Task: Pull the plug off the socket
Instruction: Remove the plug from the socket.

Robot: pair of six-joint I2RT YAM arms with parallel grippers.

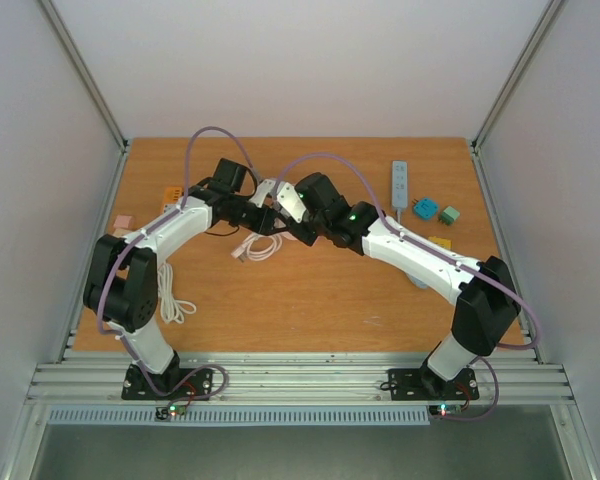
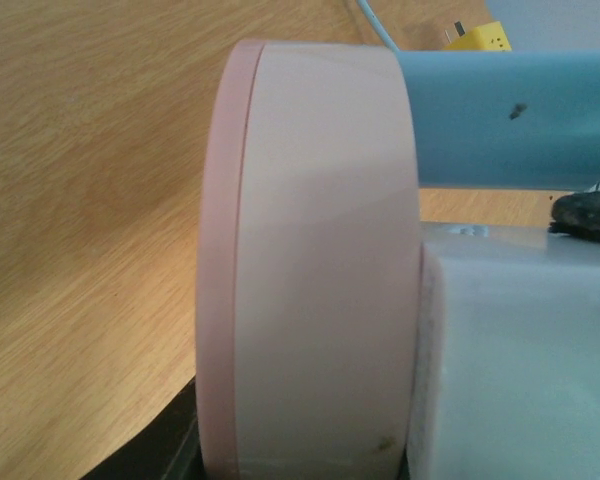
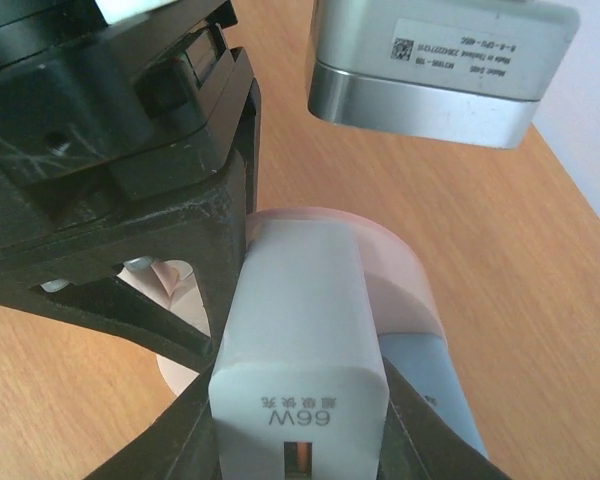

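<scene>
White plug point(image 3: 298, 330) flush against pink socket point(image 2: 310, 260).

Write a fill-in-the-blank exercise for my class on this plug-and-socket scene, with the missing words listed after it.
1. The white rectangular plug is printed with the rating ____.
2. It sits against a round plastic socket coloured ____.
3. The right gripper clamps the sides of the white ____.
4. In the left wrist view, a smooth cylinder coloured ____ shows beside the plug.

Missing words: 66W; pink; plug; blue.
</scene>
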